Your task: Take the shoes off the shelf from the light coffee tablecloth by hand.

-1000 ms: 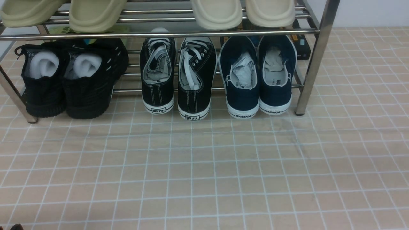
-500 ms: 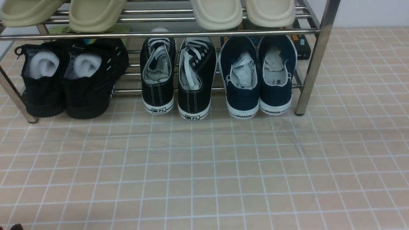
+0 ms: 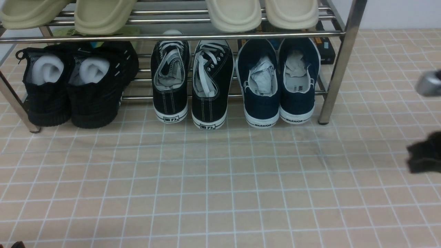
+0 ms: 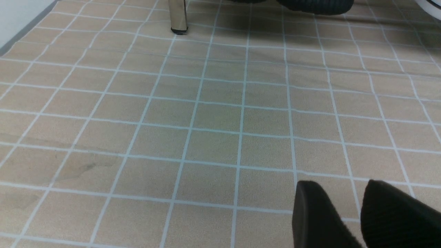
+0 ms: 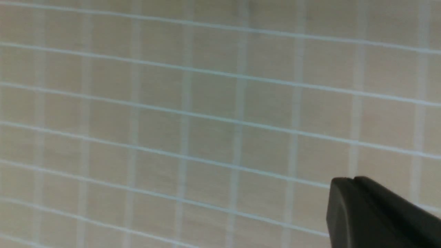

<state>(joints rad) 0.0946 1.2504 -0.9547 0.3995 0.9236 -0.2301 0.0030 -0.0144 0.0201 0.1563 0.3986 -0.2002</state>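
At the right end of the bottom tier, the pair of navy blue canvas slip-on shoes [image 3: 279,82] with white rubber soles sits where it sat a second ago, heels toward the camera, just beside the front right leg of the shiny chrome-tube shelf [image 3: 339,69], which stands on the beige, white-gridded tablecloth [image 3: 206,179]. Black lace-up canvas sneakers [image 3: 191,82] stand next to them, all-black knit sneakers [image 3: 75,86] further left. Newly in view at the right edge, well apart from the shoes, is the blurred black right gripper [image 3: 424,156], its fingers [image 5: 365,206] pressed together on nothing. The black left gripper [image 4: 344,187] hovers over bare cloth, slightly parted, empty
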